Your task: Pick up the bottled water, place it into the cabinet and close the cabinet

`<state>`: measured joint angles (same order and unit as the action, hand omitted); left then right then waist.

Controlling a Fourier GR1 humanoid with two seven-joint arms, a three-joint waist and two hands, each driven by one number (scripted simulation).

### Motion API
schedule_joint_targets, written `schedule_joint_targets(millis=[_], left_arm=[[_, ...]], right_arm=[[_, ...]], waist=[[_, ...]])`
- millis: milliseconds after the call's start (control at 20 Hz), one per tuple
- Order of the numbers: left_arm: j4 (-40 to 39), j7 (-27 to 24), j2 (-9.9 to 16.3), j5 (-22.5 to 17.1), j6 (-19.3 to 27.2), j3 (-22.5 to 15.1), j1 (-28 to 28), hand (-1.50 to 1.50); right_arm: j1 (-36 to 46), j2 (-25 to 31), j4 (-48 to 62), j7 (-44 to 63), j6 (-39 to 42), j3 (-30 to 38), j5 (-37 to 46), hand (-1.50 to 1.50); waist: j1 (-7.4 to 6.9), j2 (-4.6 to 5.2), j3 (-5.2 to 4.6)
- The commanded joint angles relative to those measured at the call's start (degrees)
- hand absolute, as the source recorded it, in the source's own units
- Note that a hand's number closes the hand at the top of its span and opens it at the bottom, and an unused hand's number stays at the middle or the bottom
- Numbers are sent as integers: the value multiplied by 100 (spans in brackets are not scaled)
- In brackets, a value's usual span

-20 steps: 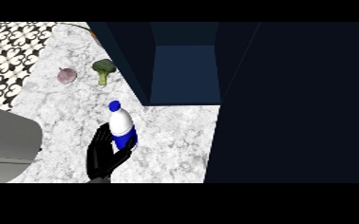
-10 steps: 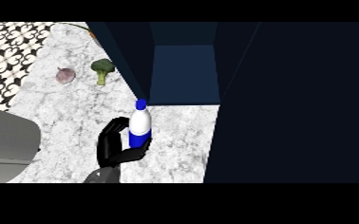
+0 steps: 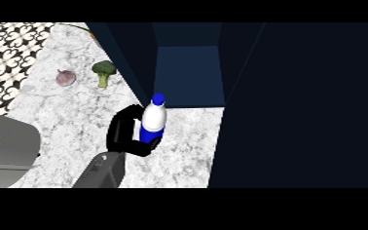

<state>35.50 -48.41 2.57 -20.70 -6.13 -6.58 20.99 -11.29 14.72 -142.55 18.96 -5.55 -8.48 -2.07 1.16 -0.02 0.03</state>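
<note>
Left hand (image 3: 128,132) curled, forearm angled inward

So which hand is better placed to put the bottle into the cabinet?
Only one hand shows, low on the view's left. It already holds the bottled water before the open cabinet, so it should continue.

The lower part of the water bottle (image 3: 153,119) is hidden behind the curled fingers of the left hand (image 3: 123,135), so its base cannot be seen. The grey forearm (image 3: 101,171) is cut off at the bottom of the scene. At lower left, a grey rounded object (image 3: 16,152) runs off the left edge, too partial to identify. A small orange thing (image 3: 93,36) near the top is mostly hidden behind the open cabinet door (image 3: 128,58). The cabinet's (image 3: 188,73) interior above the shelf is too dark to make out.
</note>
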Motion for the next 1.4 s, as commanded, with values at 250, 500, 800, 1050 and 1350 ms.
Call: schedule_joint_targets(millis=[250, 500, 800, 1050, 1350], left_arm=[[408, 835, -253, -297, 80, -259, 602, 150], [826, 1291, -256, -992, 761, -737, 985, 150], [1144, 1522, -254, -1430, 1415, -1368, 1139, 150], [933, 1662, -256, -1766, 2007, -1667, 1862, 150], [504, 1826, -257, -2331, 2483, -1967, 2726, 150]], right_arm=[[-668, 21, -527, -168, 650, 1227, -1418, -150], [-689, -216, 17, -640, 952, 1607, -1660, -150], [-487, -6, 170, -359, 1301, 2356, -2205, -150], [-634, -20, 272, -515, 1657, 2810, -2693, -150], [-477, 429, 775, -565, 2134, 3783, -3666, -150]], waist=[[33, -16, 5], [67, -27, 8], [122, -26, 2], [216, 1, -3], [238, 19, -3]])
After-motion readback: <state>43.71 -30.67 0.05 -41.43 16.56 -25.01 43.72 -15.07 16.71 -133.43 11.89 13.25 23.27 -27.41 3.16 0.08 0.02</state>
